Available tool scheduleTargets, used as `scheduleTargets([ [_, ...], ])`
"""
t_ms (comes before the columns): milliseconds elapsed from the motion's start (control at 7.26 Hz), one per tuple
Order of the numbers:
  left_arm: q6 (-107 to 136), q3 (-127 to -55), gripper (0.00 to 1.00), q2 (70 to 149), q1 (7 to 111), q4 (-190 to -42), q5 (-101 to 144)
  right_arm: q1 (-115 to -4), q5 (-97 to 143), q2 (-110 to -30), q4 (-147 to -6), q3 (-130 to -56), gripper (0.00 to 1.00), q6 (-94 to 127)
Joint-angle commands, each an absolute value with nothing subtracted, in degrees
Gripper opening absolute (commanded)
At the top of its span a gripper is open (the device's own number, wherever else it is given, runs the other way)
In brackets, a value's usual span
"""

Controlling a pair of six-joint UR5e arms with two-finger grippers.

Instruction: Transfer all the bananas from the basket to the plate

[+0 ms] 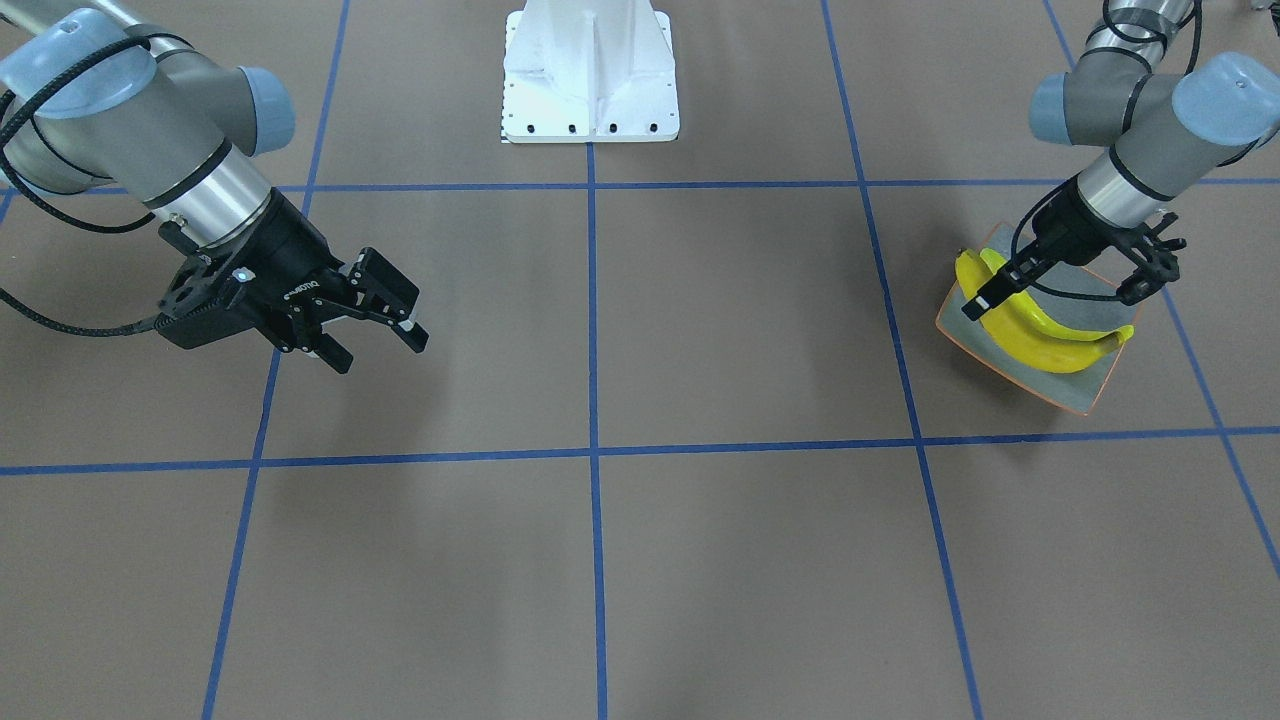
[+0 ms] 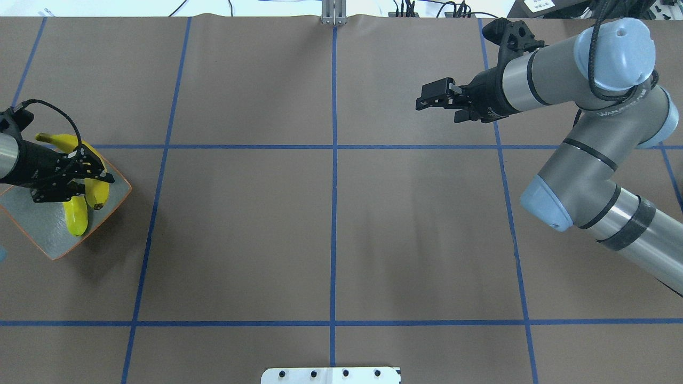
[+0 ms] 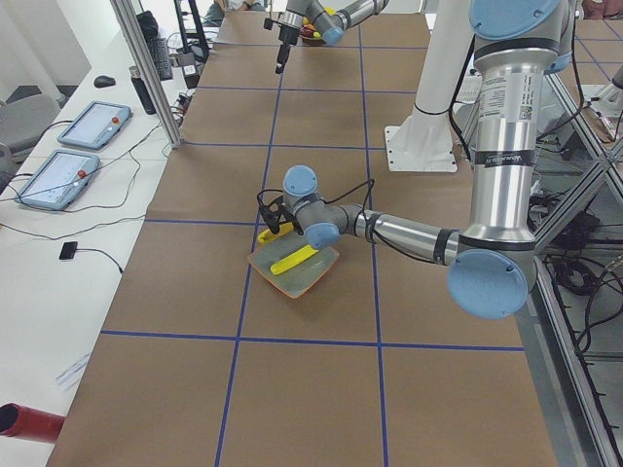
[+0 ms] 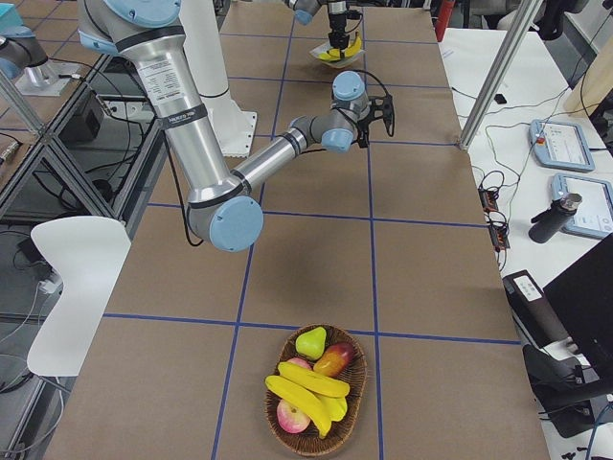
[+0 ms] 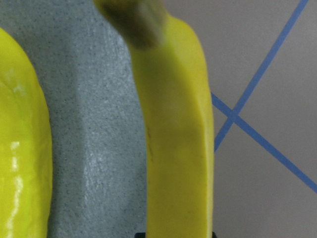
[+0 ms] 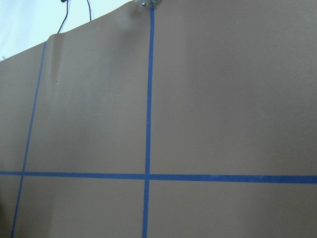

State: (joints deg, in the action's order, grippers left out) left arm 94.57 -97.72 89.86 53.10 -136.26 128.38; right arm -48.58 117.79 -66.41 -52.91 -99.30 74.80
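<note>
The grey-green, orange-rimmed plate (image 1: 1085,392) (image 2: 40,230) lies at the table's left end with one yellow banana (image 1: 1040,338) (image 2: 76,217) on it. My left gripper (image 1: 1060,297) (image 2: 93,184) hangs low over it, closed on another banana. The left wrist view shows the held banana (image 5: 178,148) close up, another banana (image 5: 22,148) at the left and the plate (image 5: 94,124) between. The basket (image 4: 356,398) at the table's right end holds more bananas (image 4: 306,383). My right gripper (image 1: 375,340) (image 2: 421,98) is open and empty above bare table.
In the basket also lie a pear (image 4: 310,341) and apples (image 4: 332,359). The white robot base (image 1: 590,70) stands at the table's middle edge. Blue tape lines (image 2: 333,213) cross the brown table. Tablets (image 3: 58,175) and cables lie on a side bench.
</note>
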Motion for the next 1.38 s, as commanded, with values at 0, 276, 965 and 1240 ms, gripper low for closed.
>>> scheduleTargets([
  [0,90.81,-97.73,0.00,89.82,52.65,-130.47,128.32,-48.52,117.60,-66.36,-53.00,-99.14,1.00,74.88],
  [276,90.62,-97.91,0.00,89.47,52.65,-129.81,128.41,-48.52,117.60,-66.27,-53.00,-99.14,1.00,74.88],
  [965,90.53,-97.38,0.99,89.30,52.73,-129.64,128.32,-48.43,117.69,-65.92,-52.91,-99.49,1.00,75.59],
  [1240,90.53,-97.90,1.00,89.47,53.87,-129.73,128.58,-48.43,117.69,-65.83,-52.91,-99.49,1.00,75.59],
])
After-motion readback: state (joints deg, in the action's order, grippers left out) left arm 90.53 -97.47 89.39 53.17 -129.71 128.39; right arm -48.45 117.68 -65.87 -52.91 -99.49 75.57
